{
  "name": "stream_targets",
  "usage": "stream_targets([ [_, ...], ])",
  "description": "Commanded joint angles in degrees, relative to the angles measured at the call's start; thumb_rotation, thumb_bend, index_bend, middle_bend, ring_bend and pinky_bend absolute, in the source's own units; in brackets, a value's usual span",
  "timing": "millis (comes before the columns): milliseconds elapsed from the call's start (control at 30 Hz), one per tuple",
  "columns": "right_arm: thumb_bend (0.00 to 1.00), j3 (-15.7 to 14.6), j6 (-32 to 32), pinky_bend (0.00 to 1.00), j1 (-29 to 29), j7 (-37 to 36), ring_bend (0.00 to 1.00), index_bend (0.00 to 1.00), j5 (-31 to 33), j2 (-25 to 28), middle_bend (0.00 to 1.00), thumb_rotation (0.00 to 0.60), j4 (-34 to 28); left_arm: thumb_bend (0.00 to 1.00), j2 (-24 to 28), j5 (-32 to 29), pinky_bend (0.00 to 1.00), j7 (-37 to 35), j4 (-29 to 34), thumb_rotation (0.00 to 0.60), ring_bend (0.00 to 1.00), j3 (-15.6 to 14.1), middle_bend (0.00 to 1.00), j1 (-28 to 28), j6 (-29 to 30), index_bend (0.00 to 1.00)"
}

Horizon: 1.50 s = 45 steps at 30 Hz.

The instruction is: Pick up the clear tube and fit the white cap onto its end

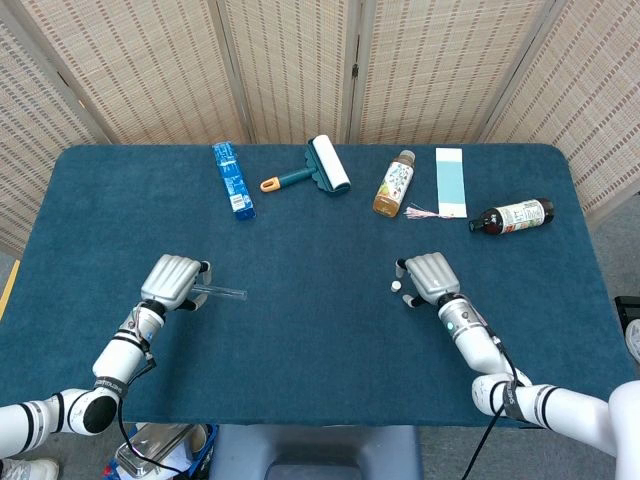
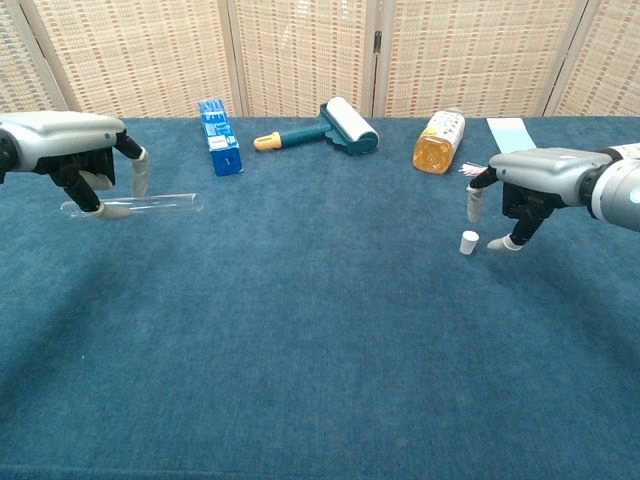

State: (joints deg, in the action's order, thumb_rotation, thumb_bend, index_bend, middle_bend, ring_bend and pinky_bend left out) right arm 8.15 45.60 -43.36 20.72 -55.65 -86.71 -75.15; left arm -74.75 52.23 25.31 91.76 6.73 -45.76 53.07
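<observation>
Left hand (image 2: pixel 75 160) grips clear tube (image 2: pixel 150 205) level above the table, open end toward centre — ready for capping. Right hand (image 2: pixel 530 185) hovers unclenched, fingers bracketing white cap (image 2: pixel 469 242) on the cloth — not grasped.

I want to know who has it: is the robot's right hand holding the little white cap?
No, the white cap stands on the table between the right hand's spread fingers.

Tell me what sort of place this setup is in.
Probably a lab or test room, not a home: a table covered in dark blue cloth, woven folding screens closing off the back, and unrelated household items lined up, such as a lint roller and bottles.
</observation>
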Motion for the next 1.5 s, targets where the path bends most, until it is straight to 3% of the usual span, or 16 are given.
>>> stream_targets([
  [33,0.23,0.2,-1.0,1.00,-0.8,0.0,1.00,0.41,0.7,-1.2,1.00,0.600,1.4,0.39,-0.1,0.0,1.00,-0.1,-0.2,0.600,1.00,0.0,1.00,0.0,-0.1,0.61],
  [1133,0.35,-0.3,-3.0,1.00,-3.3,1.5,1.00,0.50,4.2,-3.6,1.00,0.600,4.8,0.39,-0.5,0.2,1.00,-1.3,-1.5,0.600,1.00,-0.2,1.00,0.3,-0.6,0.61],
  [1367,0.53,0.4,-2.8,1.00,-2.9,-1.5,1.00,0.63,2.1,-1.6,1.00,0.600,2.2,0.39,-0.5,-0.4,1.00,-2.2,-2.3,0.600,1.00,0.2,1.00,0.1,-1.6,0.61],
  [1500,0.65,2.3,-2.2,1.00,-2.3,-5.6,1.00,0.72,-0.6,3.0,1.00,0.600,-3.6,0.39,-0.4,-1.3,1.00,-5.0,-3.0,0.600,1.00,2.0,1.00,-0.4,-2.8,0.62],
])
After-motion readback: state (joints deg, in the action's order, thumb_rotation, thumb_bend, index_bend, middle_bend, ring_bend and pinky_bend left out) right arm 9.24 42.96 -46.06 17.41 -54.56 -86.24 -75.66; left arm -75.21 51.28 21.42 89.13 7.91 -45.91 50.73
